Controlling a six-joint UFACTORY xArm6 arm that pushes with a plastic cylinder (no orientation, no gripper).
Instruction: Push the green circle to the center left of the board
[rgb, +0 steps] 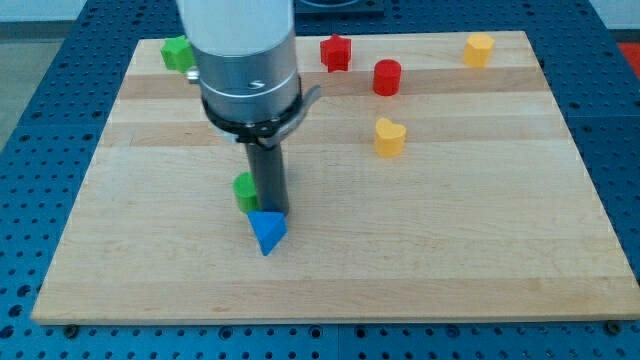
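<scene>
The green circle (244, 190) sits left of the board's middle, partly hidden behind my rod. My tip (270, 211) is down on the board just right of the green circle, touching or nearly touching it. A blue triangle (267, 232) lies directly below the tip, close against it.
A green block (179, 52) sits at the top left, partly hidden by the arm. A red star-like block (336, 52) and a red cylinder (387, 77) are at the top middle. A yellow heart (389, 137) is right of centre, and a yellow block (479, 48) at the top right. The wooden board (450, 250) lies on a blue perforated table.
</scene>
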